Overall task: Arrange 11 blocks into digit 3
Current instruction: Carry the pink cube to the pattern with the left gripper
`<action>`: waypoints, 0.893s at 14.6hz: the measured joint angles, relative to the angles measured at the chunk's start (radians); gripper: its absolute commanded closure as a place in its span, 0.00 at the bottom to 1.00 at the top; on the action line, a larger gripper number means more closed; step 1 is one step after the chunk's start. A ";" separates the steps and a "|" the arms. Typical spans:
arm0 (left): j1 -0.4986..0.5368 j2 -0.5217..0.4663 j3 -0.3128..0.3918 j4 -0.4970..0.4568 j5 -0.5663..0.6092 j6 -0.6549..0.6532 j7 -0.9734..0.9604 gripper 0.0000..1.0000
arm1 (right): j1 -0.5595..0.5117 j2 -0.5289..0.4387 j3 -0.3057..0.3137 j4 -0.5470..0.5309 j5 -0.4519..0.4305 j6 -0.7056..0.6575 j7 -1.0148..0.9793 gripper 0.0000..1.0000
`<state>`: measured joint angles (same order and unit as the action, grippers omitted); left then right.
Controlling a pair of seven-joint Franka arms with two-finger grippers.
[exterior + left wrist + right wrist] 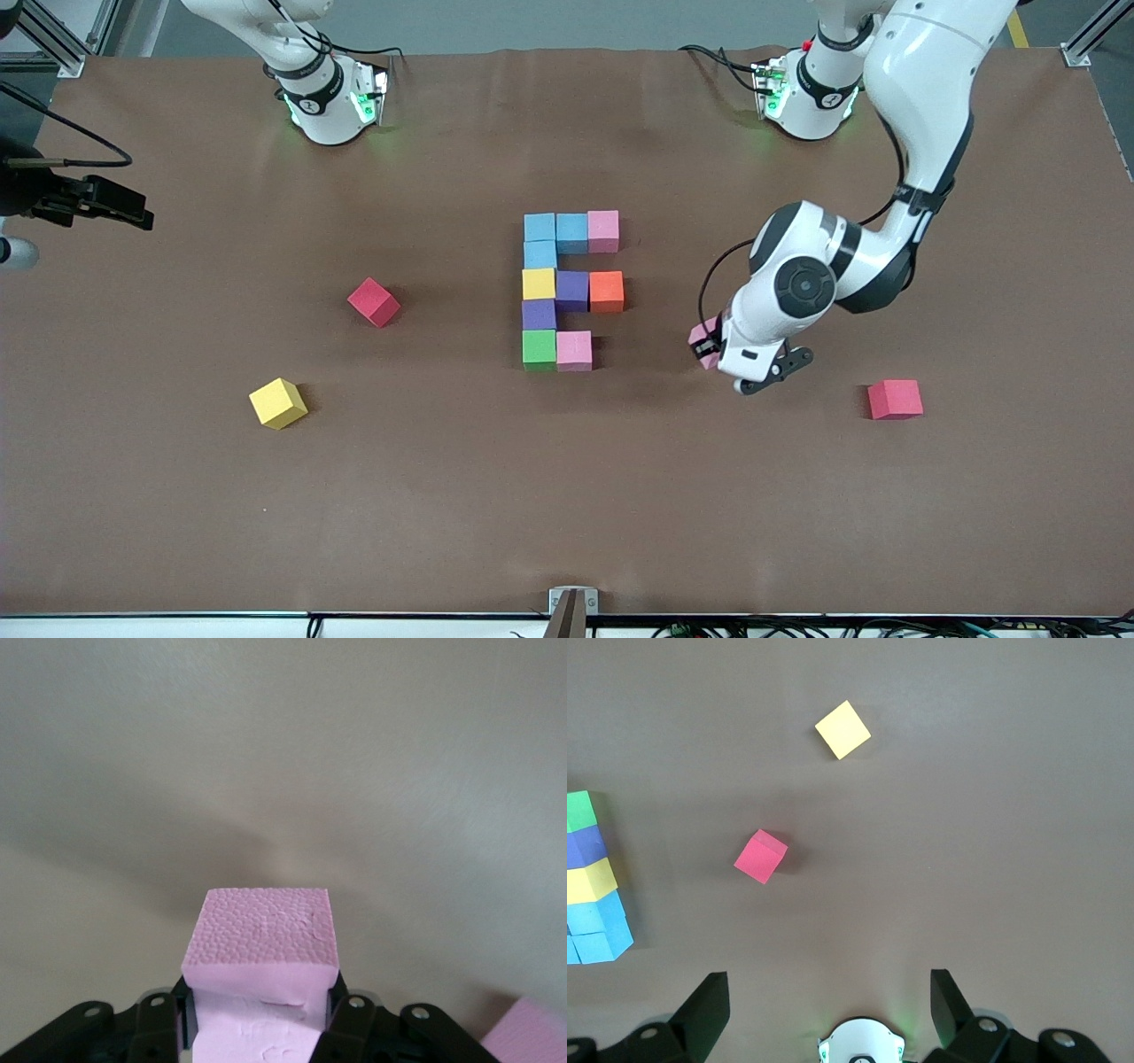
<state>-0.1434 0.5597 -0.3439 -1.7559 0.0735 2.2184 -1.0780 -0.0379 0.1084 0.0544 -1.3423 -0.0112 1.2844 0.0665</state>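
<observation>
The pink block (264, 935) at the bottom centre of the left wrist view is matt foam with a pebbled, dimpled top and a dented front face. The table (567, 496) looks matt brown, faintly creased. The arm casings (921, 80) at upper right of the front view are glossy white plastic.

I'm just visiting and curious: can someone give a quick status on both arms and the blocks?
Left gripper shut on pink block, beside the block figure. Right gripper open, waiting at its table end. Nothing in the way.
</observation>
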 measured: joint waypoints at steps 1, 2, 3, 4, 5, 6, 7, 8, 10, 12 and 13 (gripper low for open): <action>-0.006 0.025 0.000 0.030 -0.001 0.000 -0.085 0.72 | 0.000 -0.006 0.000 0.000 0.000 0.003 0.000 0.00; -0.008 0.046 0.000 0.059 -0.001 0.000 -0.177 0.72 | 0.000 -0.011 0.000 -0.001 0.000 0.004 0.000 0.00; -0.013 0.066 -0.001 0.086 -0.002 0.000 -0.283 0.72 | 0.000 -0.018 0.000 -0.005 0.000 0.005 0.000 0.00; -0.023 0.085 -0.002 0.111 -0.002 0.000 -0.398 0.72 | 0.000 -0.026 0.000 -0.015 0.000 0.011 0.000 0.00; -0.041 0.101 -0.003 0.132 -0.002 0.001 -0.510 0.72 | 0.000 -0.038 0.000 -0.029 0.000 0.024 0.000 0.00; -0.061 0.115 -0.003 0.147 -0.002 0.007 -0.612 0.72 | 0.000 -0.053 0.000 -0.047 0.000 0.035 0.000 0.00; -0.079 0.124 -0.003 0.158 -0.002 0.022 -0.702 0.72 | 0.000 -0.070 0.000 -0.065 0.000 0.042 0.000 0.00; -0.092 0.131 -0.003 0.162 -0.002 0.042 -0.772 0.72 | 0.000 -0.086 0.000 -0.082 0.001 0.044 0.000 0.00; -0.109 0.139 -0.003 0.163 -0.002 0.066 -0.882 0.72 | 0.000 -0.118 0.000 -0.112 0.005 0.048 0.000 0.00; -0.129 0.151 -0.003 0.163 -0.002 0.100 -1.020 0.72 | 0.000 -0.151 0.000 -0.143 0.014 0.057 0.000 0.00; -0.135 0.158 -0.003 0.163 -0.002 0.120 -1.082 0.72 | 0.000 -0.165 0.000 -0.157 0.017 0.063 0.000 0.00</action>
<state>-0.2785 0.7175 -0.3465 -1.5931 0.0716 2.3386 -2.1600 -0.0379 -0.0569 0.0543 -1.4991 0.0056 1.3475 0.0665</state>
